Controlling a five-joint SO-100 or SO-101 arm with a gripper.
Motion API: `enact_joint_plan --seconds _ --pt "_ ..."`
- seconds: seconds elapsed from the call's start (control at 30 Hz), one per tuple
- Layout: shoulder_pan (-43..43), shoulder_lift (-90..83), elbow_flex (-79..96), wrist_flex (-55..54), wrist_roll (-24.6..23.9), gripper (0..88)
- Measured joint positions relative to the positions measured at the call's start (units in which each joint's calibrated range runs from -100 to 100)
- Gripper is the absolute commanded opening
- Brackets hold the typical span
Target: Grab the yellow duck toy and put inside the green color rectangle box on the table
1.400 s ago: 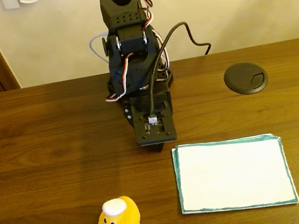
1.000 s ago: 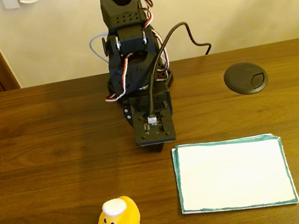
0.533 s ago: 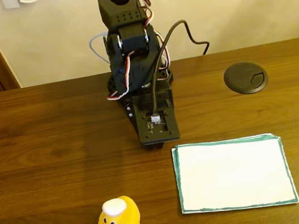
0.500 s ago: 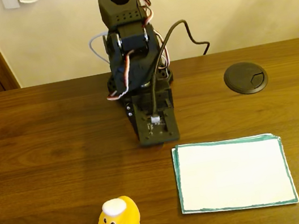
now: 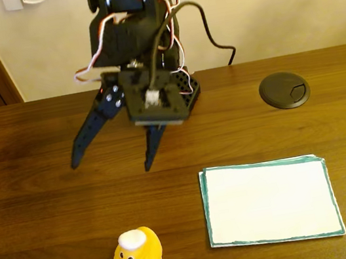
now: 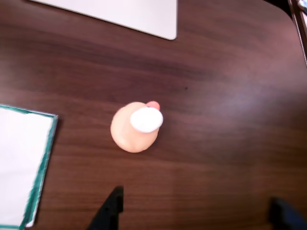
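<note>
You are looking at a slightly blurred arm [image 5: 141, 55] in the fixed view, its top running out of the picture at the upper edge, and in the wrist view only the two dark fingertips [image 6: 111, 211] are poking in from the bottom edge, one at lower left and one at the lower right corner. The gripper [image 5: 113, 166] is hanging above the table [image 5: 30, 147] with its two fingers splayed wide apart and nothing between them. The yellow duck toy [image 5: 138, 256] is sitting on bare wood near the front edge of the table, forward of the fingertips and well clear of them; in the wrist view the duck [image 6: 135, 127] is appearing washed out to a pale orange, seen from above, with its white cap and a sliver of beak showing (its eyes are not visible there). The green color rectangle box [image 5: 270, 201] is lying flat to the duck's right in the fixed view, apart from it with a strip of open wood between, and the wrist view is cutting it off at the left edge. A white sheet or slab [image 6: 129, 14] is being clipped by the wrist view's top edge; you cannot tell what it is. You are counting one duck, one bordered sheet, and one round dark grommet disc [image 5: 284, 89] near the back right.
</note>
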Motion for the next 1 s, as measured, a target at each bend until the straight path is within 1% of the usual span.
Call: enact_joint_plan --seconds 0.07,0.13,0.2,0.3,0.4,0.5,0.67,0.77,1.0 --pt "1.1 4.2 3.5 -5.2 -0.5 51.5" --pt "1.6 9.8 8.2 -14.0 -1.2 51.8" --pt "1.3 17.5 8.7 -22.7 -2.6 51.8" --pt "1.0 26.7 8.5 -33.2 -7.1 51.8" --pt "-1.1 35.8 5.2 -41.5 -10.9 51.8" --pt "-1.0 43.3 4.4 -51.0 -13.7 51.8" --pt "-2.4 61.5 4.3 -71.9 -17.3 51.2" --pt "-3.0 66.6 4.3 -77.4 -18.7 50.5" --pt "1.1 69.0 12.5 -88.9 -21.1 47.3"
